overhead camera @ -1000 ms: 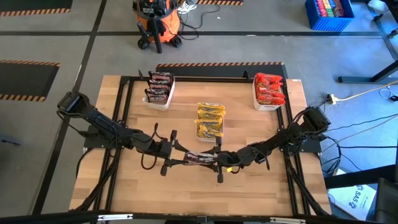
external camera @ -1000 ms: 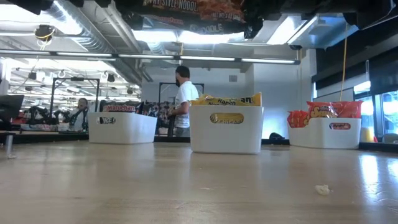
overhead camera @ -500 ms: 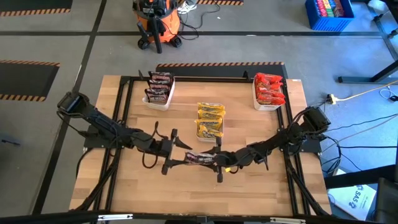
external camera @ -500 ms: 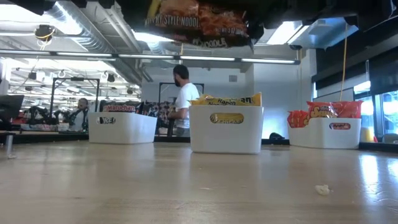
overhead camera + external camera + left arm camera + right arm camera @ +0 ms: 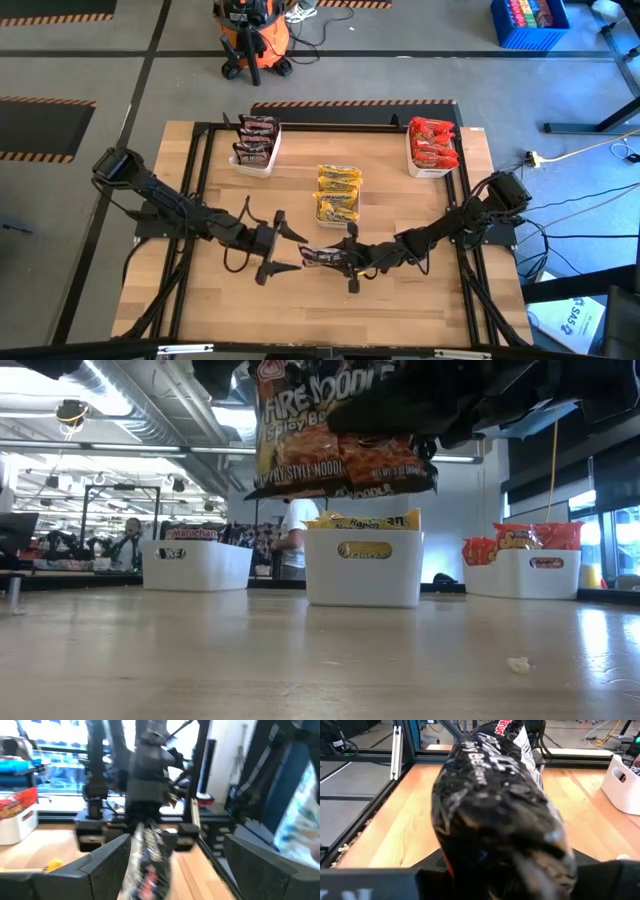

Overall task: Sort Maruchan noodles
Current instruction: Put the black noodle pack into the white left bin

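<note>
A dark Maruchan noodle packet (image 5: 322, 256) is held above the table's middle, toward the near edge; it also shows in the low view (image 5: 335, 435). My right gripper (image 5: 350, 258) is shut on it. My left gripper (image 5: 292, 250) is open just left of it. Its fingers stand wide on either side of the packet's left end (image 5: 147, 865) without touching. Three white trays stand at the far side on their bases: dark packets (image 5: 255, 145) on the left, yellow packets (image 5: 338, 192) in the middle, red packets (image 5: 432, 145) on the right. My right gripper pinches the packet's right end (image 5: 340, 258) between its two fingers, coming level from the table's right. The packet is lifted clear of the table. It hangs tilted, its printed face (image 5: 330, 420) toward the near edge. The packet itself fills the right wrist view (image 5: 495, 810) and hides the fingertips.
A black metal frame (image 5: 200, 180) runs round the table along its sides. Bare wood (image 5: 300, 310) lies below and in front of the grippers. A small white crumb (image 5: 517, 664) lies on the table near the right. People stand in the room beyond.
The packet has tipped. It lay almost flat at the top of the low view, and now its lower edge has swung down and its printed face shows. My left gripper has opened wider.
</note>
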You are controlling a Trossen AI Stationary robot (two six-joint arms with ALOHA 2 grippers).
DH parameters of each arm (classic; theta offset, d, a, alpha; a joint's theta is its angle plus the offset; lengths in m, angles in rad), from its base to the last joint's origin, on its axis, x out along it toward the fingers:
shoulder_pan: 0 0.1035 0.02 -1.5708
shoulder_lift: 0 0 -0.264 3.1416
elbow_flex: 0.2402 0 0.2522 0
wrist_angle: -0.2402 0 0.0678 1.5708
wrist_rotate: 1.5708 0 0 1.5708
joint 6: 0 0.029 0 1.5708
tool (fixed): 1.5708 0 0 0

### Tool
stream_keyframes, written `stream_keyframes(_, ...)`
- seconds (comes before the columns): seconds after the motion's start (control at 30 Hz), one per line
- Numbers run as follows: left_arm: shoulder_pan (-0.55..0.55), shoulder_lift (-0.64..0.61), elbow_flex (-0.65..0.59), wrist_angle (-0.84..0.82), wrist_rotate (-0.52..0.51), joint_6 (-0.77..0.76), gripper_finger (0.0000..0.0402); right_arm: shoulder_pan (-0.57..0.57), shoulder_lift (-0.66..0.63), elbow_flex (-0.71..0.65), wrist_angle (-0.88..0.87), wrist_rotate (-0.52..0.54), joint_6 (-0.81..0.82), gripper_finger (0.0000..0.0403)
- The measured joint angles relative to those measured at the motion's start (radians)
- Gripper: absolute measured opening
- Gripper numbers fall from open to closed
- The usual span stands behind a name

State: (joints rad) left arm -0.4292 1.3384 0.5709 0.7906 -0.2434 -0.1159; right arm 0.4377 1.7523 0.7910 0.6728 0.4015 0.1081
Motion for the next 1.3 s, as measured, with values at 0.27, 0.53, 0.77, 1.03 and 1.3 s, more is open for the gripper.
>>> stream_keyframes(0.27,0.062,0.007,0.238,-0.48,0.093,-0.013,0.0314,-0.008,0.0,0.0,0.01,-0.008,0.011,0.0161)
stream_keyframes(0.53,0.118,0.16,0.625,-1.097,0.108,-0.041,0.0314,-0.042,0.0,0.0,0.007,-0.036,0.043,0.0161)
stream_keyframes(0.77,0.152,0.335,0.862,-1.42,0.131,-0.06,0.0314,-0.042,0.0,0.0,0.01,-0.036,0.046,0.0161)
stream_keyframes(1.03,0.163,0.439,0.936,-1.469,0.211,-0.039,0.0314,-0.042,0.0,0.0,0.01,-0.036,0.046,0.0161)
stream_keyframes(1.3,0.17,0.474,0.934,-1.521,0.181,-0.035,0.0299,-0.041,-0.001,0.001,0.012,-0.035,0.049,0.0161)
